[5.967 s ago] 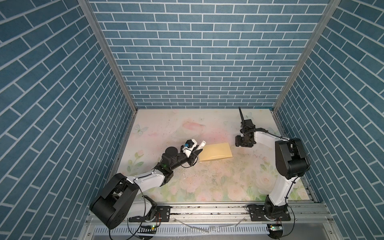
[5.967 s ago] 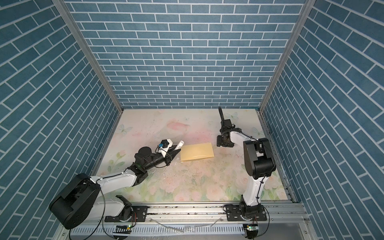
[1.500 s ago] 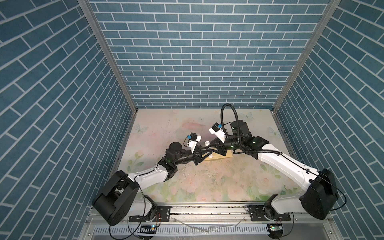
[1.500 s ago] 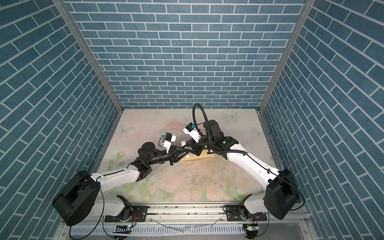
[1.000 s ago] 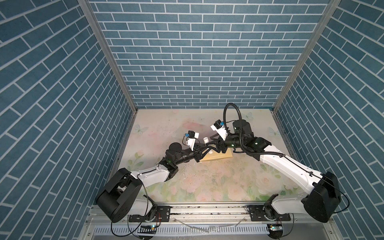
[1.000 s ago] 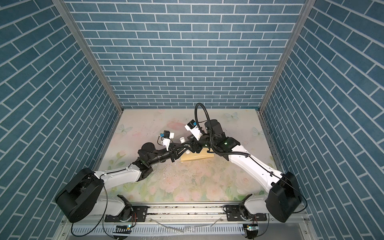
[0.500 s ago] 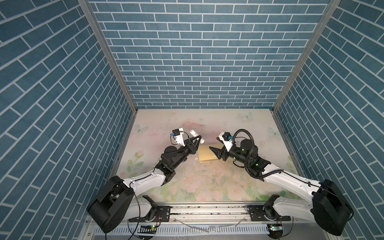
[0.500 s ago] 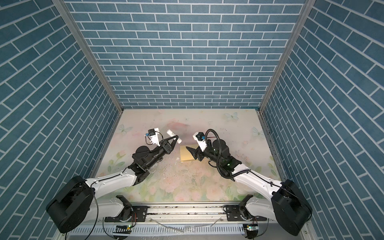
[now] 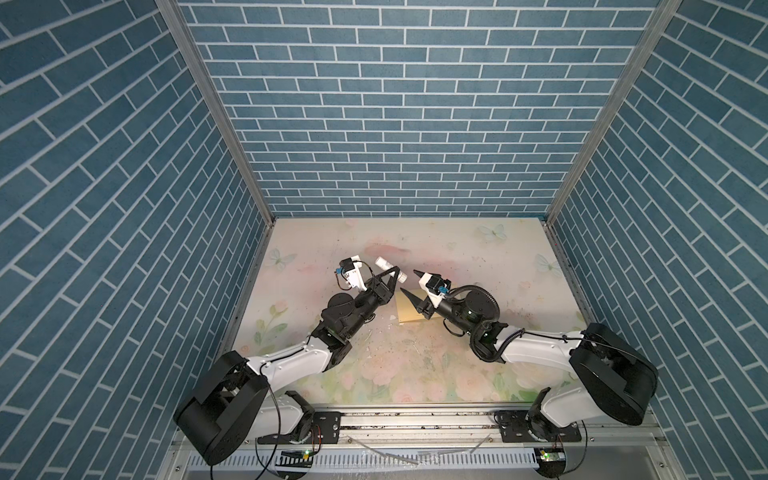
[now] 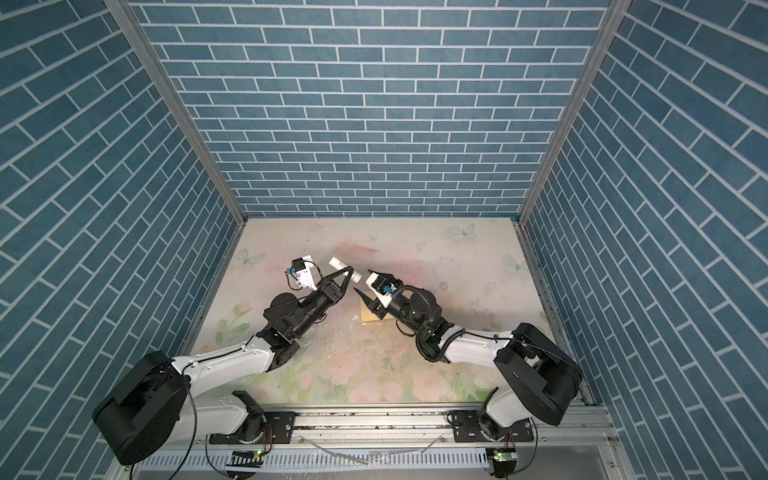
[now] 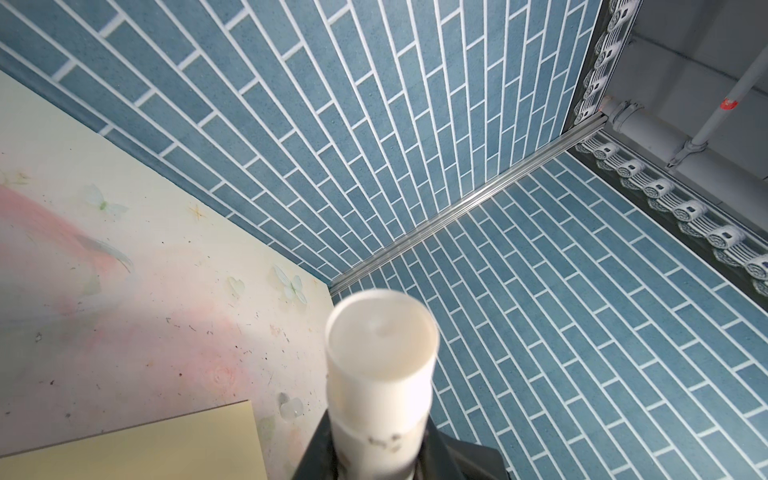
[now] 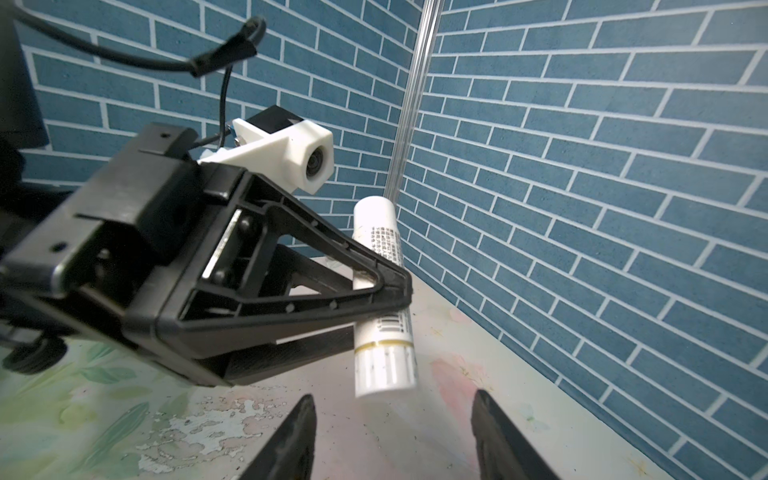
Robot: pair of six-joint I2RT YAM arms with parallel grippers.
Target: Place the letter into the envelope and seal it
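Blue brick-patterned walls close in a flowery tabletop (image 9: 465, 249). Near the middle of both top views the envelope (image 9: 406, 315) (image 10: 370, 318) lies flat on it, its right part hidden under the right gripper's wrist. We see no letter anywhere, so we judge it is already inside, though the pictures cannot prove that. We also cannot tell whether the flap is down.

Just left of centre, the left gripper (image 9: 392, 272) is clenched on a white glue stick (image 9: 381, 262), held crosswise and raised off the table. Facing it, the right gripper (image 9: 411, 283) has its fingers spread and empty. In the right wrist view the stick (image 12: 380, 249) hangs just above the gap between them, in the lower centre of the frame.

We judge the inserting done and the sealing left: glue on the flap, then pressing it shut.

Six seconds earlier the right arm is folded away at the right rear, the envelope is fully in view, and the left gripper holds the stick low by its left edge. A second and a half ago both grippers crowd together over the envelope. Now they have drawn apart and lifted, and the envelope keeps its spot.
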